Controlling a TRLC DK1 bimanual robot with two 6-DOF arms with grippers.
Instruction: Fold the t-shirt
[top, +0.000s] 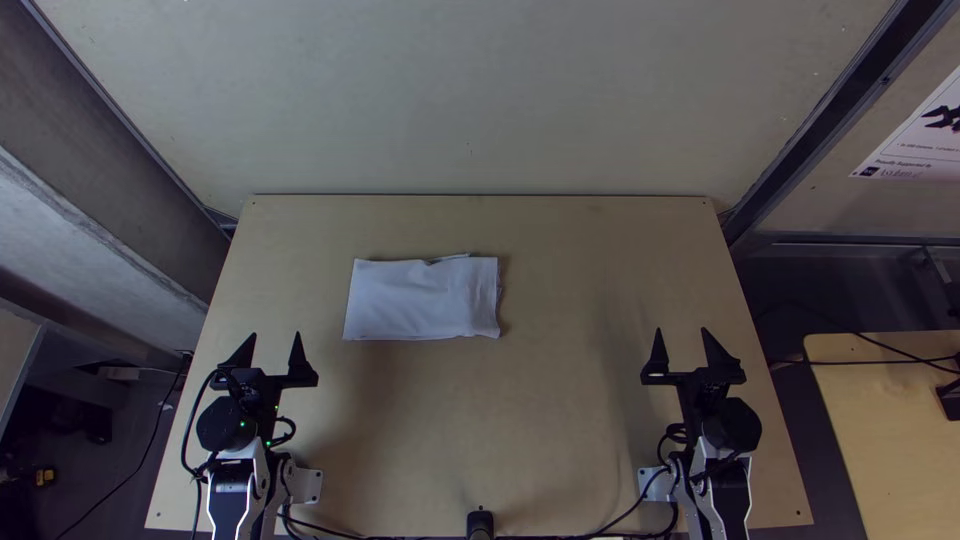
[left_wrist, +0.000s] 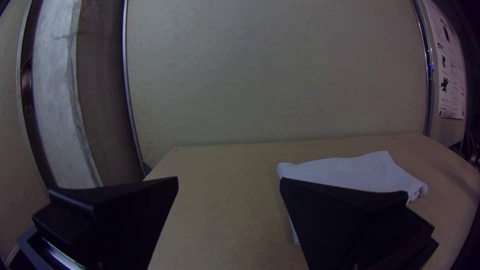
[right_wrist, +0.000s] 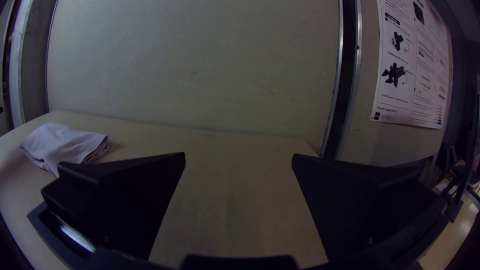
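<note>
So we've got the t-shirt (top: 422, 300) folded into a neat-ish rectangle on the far half of the desk (top: 560, 430), a bit left of the middle, with layered edges peeking out at its right end. Our left claw (top: 276, 334) is spread wide, well apart from the shirt, and our right claw (top: 682, 330) is spread just as wide. For label spotters: we see a white poster (right_wrist: 412, 65) on the wall, small print plus dark machine pictures.
</note>
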